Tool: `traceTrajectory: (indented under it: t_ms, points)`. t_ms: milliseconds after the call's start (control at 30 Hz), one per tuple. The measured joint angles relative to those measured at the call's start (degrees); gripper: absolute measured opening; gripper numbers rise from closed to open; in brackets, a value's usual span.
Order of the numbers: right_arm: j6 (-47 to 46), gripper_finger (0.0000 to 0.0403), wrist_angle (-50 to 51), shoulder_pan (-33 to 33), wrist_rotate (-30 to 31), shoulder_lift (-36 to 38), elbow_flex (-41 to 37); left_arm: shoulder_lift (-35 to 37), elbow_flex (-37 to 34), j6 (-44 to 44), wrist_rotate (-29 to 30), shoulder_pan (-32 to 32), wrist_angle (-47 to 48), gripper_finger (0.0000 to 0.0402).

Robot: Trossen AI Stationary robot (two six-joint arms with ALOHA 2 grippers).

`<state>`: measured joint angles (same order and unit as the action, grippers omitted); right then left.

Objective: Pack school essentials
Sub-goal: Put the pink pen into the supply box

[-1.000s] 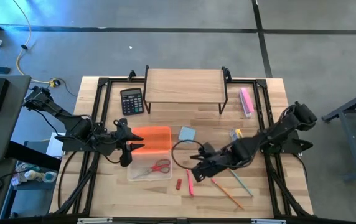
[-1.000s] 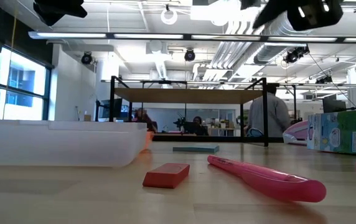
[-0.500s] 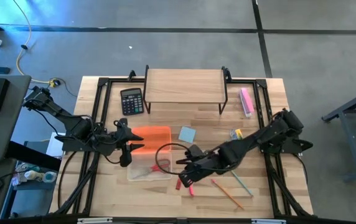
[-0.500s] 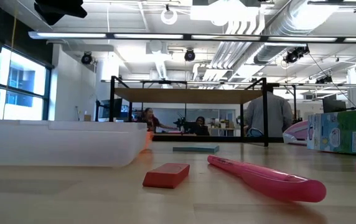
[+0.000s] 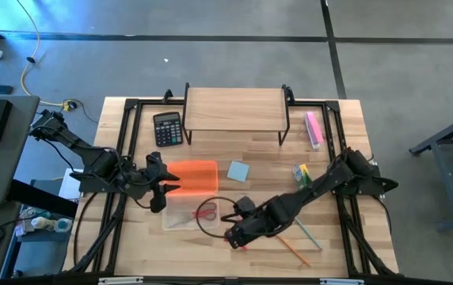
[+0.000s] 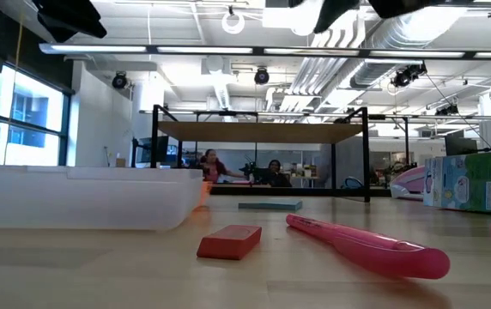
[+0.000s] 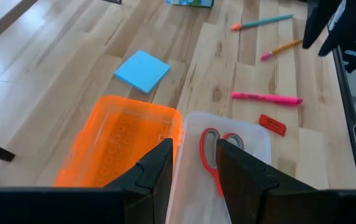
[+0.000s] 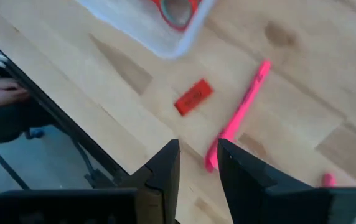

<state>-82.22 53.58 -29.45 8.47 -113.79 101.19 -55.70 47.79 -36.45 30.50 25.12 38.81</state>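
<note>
Right wrist view: right gripper (image 8: 198,163) slightly spread, empty, over pink pen (image 8: 240,111). Could nudge red eraser (image 8: 193,98) off table (image 8: 103,93). Left gripper (image 7: 193,163) slightly parted, waiting.

One camera looks straight down on the worktop (image 5: 266,150), one level across it, both sharing the pink pen (image 6: 366,246).

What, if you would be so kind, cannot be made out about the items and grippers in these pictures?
- Red eraser and pink pen: in the high view the right gripper covers them.
- Scissors: the left wrist view's left gripper fingers hide the blades.
- Crayon box: cut off by the low view's edge.
</note>
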Motion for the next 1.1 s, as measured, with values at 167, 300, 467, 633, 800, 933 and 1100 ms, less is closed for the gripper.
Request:
traceTrajectory:
  t_ms: [167,300,467,633,800,933,1100]
  points:
    - [-2.6,0.0099,-0.1,-0.4,-1.2,-2.7,0.0,0.0,0.0,0.0,0.2,0.0,0.1,0.0110]
    - [-4.5,0.0099,-0.3,-0.4,-1.4,-4.8,0.0,0.0,0.0,-0.7,0.2,0.0,0.3,0.0110]
    - [-4.8,0.0099,-1.8,-0.8,-1.8,-7.4,0.0,0.0,0.0,-3.4,0.2,0.0,0.4,0.0110]
    - [-4.8,0.0099,-2.0,-1.9,-2.5,-9.8,0.0,0.0,0.0,-5.5,0.2,0.0,0.5,0.0110]
    - [-6.3,0.0099,-2.1,-3.2,-2.5,-12.4,0.0,0.0,0.0,-6.4,0.1,0.0,0.5,0.0110]
    - [-6.5,0.0099,-3.3,-4.2,-2.5,-14.0,0.0,0.0,0.0,-6.5,0.1,0.0,0.5,0.0110]
    - [-8.9,0.0099,-3.3,-4.5,-2.5,-14.5,0.0,0.0,0.0,-5.3,0.2,0.0,0.5,0.0110]
